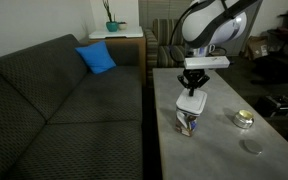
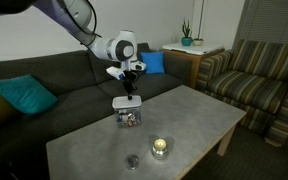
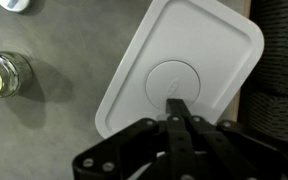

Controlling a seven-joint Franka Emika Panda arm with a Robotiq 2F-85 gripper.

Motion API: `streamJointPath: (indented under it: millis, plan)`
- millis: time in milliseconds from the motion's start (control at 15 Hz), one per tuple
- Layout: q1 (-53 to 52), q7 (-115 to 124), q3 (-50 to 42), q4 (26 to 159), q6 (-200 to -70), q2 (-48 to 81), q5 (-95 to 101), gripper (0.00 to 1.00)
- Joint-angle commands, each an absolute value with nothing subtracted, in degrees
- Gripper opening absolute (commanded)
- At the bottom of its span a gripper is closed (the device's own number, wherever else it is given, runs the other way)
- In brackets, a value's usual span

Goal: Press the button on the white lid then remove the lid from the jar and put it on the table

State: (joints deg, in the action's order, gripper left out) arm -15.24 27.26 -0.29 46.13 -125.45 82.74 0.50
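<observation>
The white lid (image 3: pixel 184 65) is a rounded square with a round button (image 3: pixel 174 80) in its middle. It sits on the jar (image 1: pixel 188 122), a small clear container with colourful dark contents, near the sofa-side edge of the light-grey table (image 1: pixel 224 150). The lid (image 2: pixel 126 102) and jar (image 2: pixel 128 118) also show in an exterior view. My gripper (image 3: pixel 176 101) is shut, fingers together, pointing straight down with its tips at the lower rim of the button. It hangs just above the lid in both exterior views (image 1: pixel 193 85) (image 2: pixel 130 87).
A round metallic tin (image 1: pixel 244 119) (image 3: pixel 1 76) and a small grey disc (image 1: pixel 252 146) lie on the table beside the jar. A dark grey sofa (image 1: pixel 54 110) runs along the table's edge. A striped armchair (image 2: pixel 259 75) stands past the table's end.
</observation>
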Motion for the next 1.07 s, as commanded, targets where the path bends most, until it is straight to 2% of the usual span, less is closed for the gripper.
streamJointPath:
  millis: [0,600,1000]
  plan:
    - [-14.11,23.23,1.11,52.43,-127.08,77.97,0.11,0.00]
    - [-12.90,16.90,3.03,61.64,-127.18,71.18,-0.03,0.00]
    - [-12.93,18.81,2.63,63.07,-130.22,73.10,-0.20,0.00]
